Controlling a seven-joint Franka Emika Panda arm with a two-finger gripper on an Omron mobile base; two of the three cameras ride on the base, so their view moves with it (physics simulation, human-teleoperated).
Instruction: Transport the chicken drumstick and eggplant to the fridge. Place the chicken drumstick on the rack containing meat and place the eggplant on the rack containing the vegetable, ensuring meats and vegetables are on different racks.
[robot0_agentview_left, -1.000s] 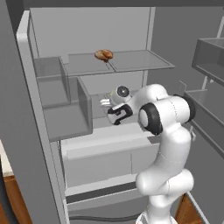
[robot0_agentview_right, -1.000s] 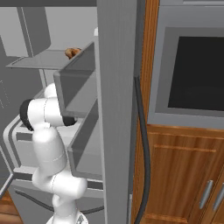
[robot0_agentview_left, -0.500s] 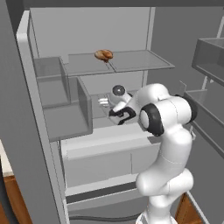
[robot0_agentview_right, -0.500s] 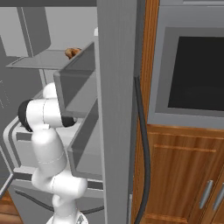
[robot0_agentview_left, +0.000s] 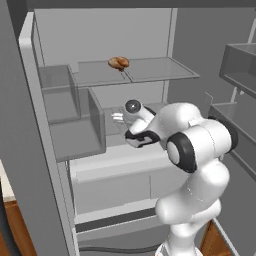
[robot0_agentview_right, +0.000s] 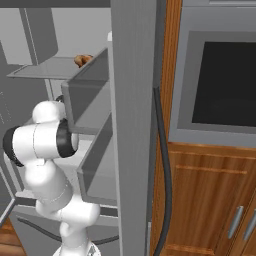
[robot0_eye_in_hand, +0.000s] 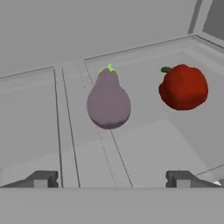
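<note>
The fridge (robot0_agentview_left: 55, 150) stands open, its door (robot0_agentview_right: 132, 125) swung wide beside a wooden cabinet (robot0_agentview_right: 210, 195) with a built-in oven (robot0_agentview_right: 220, 80). The arm (robot0_agentview_left: 195, 150) reaches into the compartment at the middle shelf (robot0_agentview_left: 112, 132). On the upper shelf (robot0_agentview_left: 150, 70) lies a golden-brown drumstick (robot0_agentview_left: 118, 62), near the shelf's centre seam; the right base view shows it (robot0_agentview_right: 82, 60) just behind a door bin (robot0_agentview_right: 90, 100).

In the hand view, the eggplant (robot0_eye_in_hand: 108, 100) rests on the shelf floor (robot0_eye_in_hand: 144, 148), stem cap pointing away from the camera, over the seam between two glass panels. A red tomato-like vegetable (robot0_eye_in_hand: 183, 86) sits near it to the right, not touching.

The jaws (robot0_eye_in_hand: 111, 178) stand wide and hold nothing; the eggplant lies ahead of the fingertips (robot0_eye_in_hand: 41, 178), apart from them.
</note>
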